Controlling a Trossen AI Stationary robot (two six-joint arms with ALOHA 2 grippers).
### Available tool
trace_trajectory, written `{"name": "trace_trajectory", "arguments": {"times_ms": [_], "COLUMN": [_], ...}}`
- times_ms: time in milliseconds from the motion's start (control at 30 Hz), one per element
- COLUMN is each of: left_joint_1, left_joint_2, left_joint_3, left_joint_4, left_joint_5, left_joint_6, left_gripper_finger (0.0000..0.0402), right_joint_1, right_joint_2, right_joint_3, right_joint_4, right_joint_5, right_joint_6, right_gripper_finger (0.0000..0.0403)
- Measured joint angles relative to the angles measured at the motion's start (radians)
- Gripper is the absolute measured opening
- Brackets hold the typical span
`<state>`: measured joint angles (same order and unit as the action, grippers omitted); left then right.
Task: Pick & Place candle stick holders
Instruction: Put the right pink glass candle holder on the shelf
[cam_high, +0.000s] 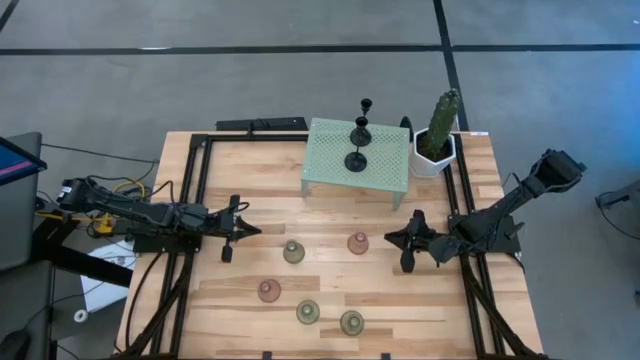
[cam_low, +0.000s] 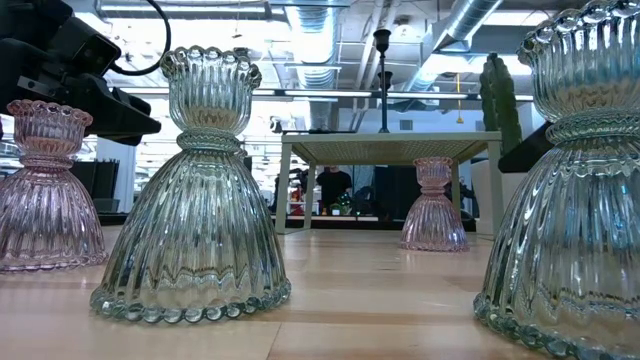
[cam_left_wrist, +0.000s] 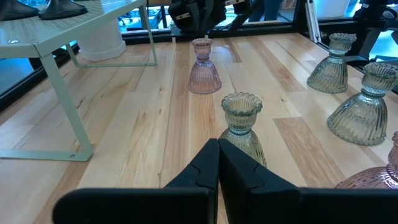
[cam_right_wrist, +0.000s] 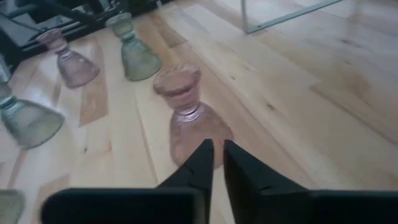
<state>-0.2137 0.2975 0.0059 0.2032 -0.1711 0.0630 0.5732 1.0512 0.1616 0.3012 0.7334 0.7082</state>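
Three pale green glass holders (cam_high: 293, 251) (cam_high: 307, 312) (cam_high: 351, 322) and two pinkish ones (cam_high: 358, 243) (cam_high: 269, 290) stand upright on their wide bases on the wooden table. Two black thin-stemmed holders (cam_high: 358, 152) (cam_high: 365, 108) stand on the mint perforated stand (cam_high: 330, 165). My left gripper (cam_high: 256, 232) is shut and empty, left of the far green holder (cam_left_wrist: 242, 127). My right gripper (cam_high: 390, 238) is shut and empty, just right of the far pinkish holder (cam_right_wrist: 189, 112), apart from it.
A green cactus in a white pot (cam_high: 437, 140) stands right of the stand at the far edge. Black frame rails (cam_high: 190, 200) (cam_high: 462, 215) run along both sides of the table. Bare wood lies between the stand and the glass holders.
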Motion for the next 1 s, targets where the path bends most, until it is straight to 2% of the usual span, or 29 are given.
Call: {"name": "trace_trajectory", "arguments": {"times_ms": [267,367,500,833,1000], "left_joint_1": [0.0,0.0,0.0,0.0,0.0], "left_joint_2": [0.0,0.0,0.0,0.0,0.0], "left_joint_3": [0.0,0.0,0.0,0.0,0.0], "left_joint_4": [0.0,0.0,0.0,0.0,0.0], "left_joint_5": [0.0,0.0,0.0,0.0,0.0], "left_joint_6": [0.0,0.0,0.0,0.0,0.0], "left_gripper_finger": [0.0006,0.0006,0.0006,0.0006,0.0006], "right_joint_1": [0.0,-0.007,-0.042,-0.106,-0.131], "right_joint_2": [0.018,0.063,0.164,0.378,0.443], "right_joint_3": [0.003,0.031,0.086,0.228,0.284], "right_joint_4": [0.056,0.056,0.056,0.09,0.09], "right_joint_5": [-0.003,-0.004,-0.008,-0.034,-0.074], "right_joint_6": [-0.058,-0.1,-0.109,-0.107,-0.108], "right_gripper_finger": [0.0149,0.0176,0.0186,0.0178,0.0208]}}
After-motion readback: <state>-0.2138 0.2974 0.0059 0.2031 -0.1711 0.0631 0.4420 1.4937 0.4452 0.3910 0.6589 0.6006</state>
